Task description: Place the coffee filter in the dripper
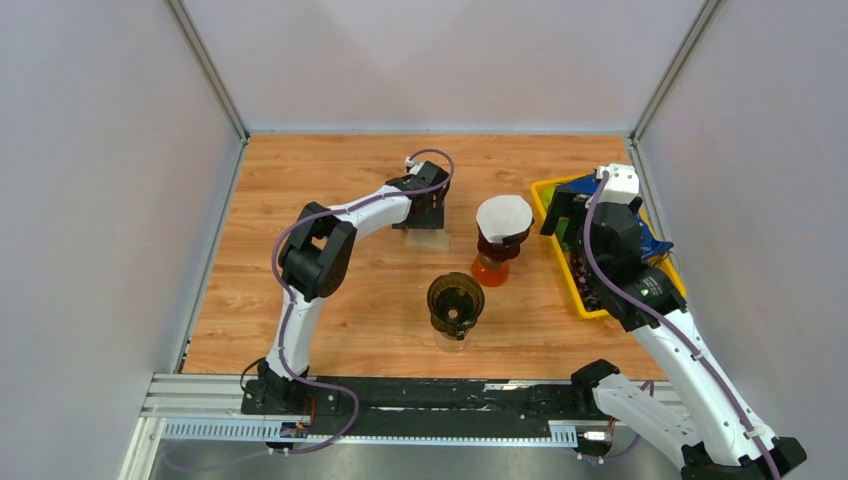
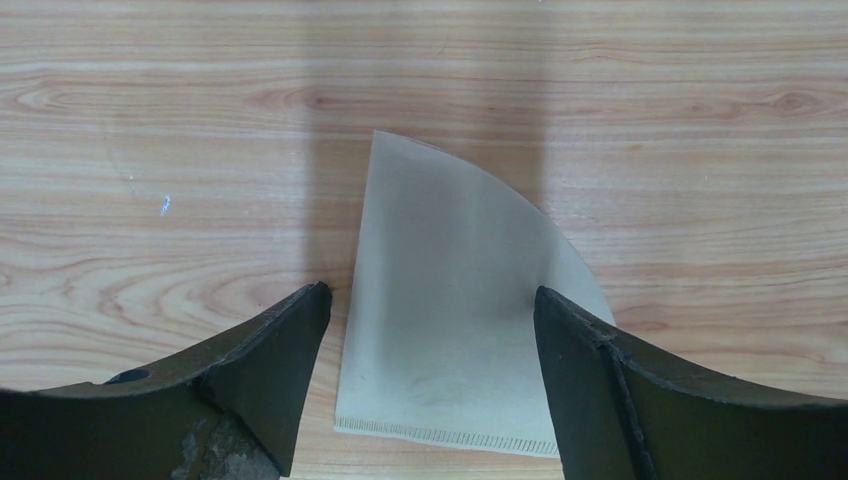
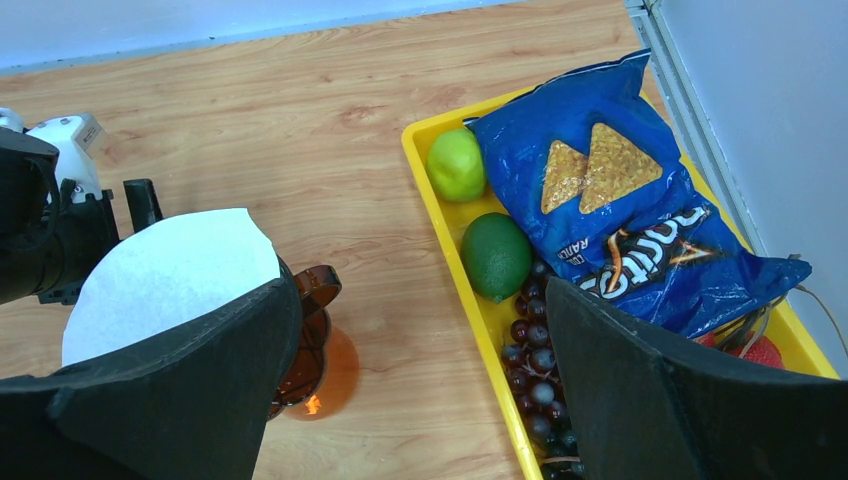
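Left end effector (image 2: 430, 300) is wide open with nothing gripped. Its dark fingers (image 2: 270, 370) straddle the coffee filter (image 2: 440, 240); can't tell whether the tips touch the table (image 2: 150, 120). The filter lies flat, a folded fan shape with the crimped seam toward the camera. Its right corner is hidden behind the right finger. In the top view the wrist covers most of it and only the near edge shows, far-centre on the table. The empty dripper (image 1: 456, 304) stands nearer, at centre, well apart from the filter; what it sits on is unclear. Right of the filter, a second dripper (image 1: 498, 246) carries a white filter (image 1: 503, 217). Right end effector (image 3: 420, 290) is open and empty, over the left rim of the yellow tray (image 3: 415, 150); its fingers cut off the tray's near end. The tray holds a chip bag (image 3: 620, 190), two limes (image 3: 456, 165) and grapes (image 3: 535, 355).
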Available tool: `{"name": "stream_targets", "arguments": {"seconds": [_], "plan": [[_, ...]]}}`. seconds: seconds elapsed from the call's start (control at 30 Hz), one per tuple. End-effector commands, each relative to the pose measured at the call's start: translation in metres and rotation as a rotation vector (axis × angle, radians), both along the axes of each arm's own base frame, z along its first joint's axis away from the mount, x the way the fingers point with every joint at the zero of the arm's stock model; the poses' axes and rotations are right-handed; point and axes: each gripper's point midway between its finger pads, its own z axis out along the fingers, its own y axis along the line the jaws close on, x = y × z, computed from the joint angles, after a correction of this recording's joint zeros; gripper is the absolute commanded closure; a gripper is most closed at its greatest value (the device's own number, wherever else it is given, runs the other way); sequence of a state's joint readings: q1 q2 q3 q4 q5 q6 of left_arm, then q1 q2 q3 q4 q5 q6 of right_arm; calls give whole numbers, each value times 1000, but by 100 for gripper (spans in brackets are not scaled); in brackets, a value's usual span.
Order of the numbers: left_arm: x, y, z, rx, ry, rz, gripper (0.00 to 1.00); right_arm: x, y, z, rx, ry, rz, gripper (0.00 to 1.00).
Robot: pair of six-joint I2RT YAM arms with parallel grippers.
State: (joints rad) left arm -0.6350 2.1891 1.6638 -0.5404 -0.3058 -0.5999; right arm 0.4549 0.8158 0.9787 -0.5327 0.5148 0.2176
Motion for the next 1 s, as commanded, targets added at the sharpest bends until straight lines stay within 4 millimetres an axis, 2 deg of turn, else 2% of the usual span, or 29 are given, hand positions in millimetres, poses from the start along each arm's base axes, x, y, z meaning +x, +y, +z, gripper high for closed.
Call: {"name": "stream_targets", "arguments": {"seconds": [0.0, 0.13, 0.33, 0.6, 0.77, 0.9, 0.93, 0.97], "plan": [[-30, 3, -28, 20, 124, 9, 20, 3, -1, 8, 5, -36, -7, 0], [-40, 8, -32, 16, 138, 11, 33, 3, -2, 7, 6, -37, -9, 0], [-40, 8, -25, 2, 126, 10, 52, 3, -2, 8, 8, -39, -7, 0], [-34, 11, 1, 2, 65, 11, 83, 2, -2, 9, 11, -43, -7, 0], [-32, 14, 18, 1, 29, 4, 87, 1, -1, 10, 15, -46, -2, 0], [-30, 22, 43, 10, -34, 13, 91, 1, 0, 13, 22, -53, 3, 0], [-29, 26, 56, 10, -64, 19, 92, 1, 0, 14, 24, -54, 4, 0], [-31, 30, 58, 16, -74, 22, 93, 0, 1, 15, 27, -56, 9, 0]]}}
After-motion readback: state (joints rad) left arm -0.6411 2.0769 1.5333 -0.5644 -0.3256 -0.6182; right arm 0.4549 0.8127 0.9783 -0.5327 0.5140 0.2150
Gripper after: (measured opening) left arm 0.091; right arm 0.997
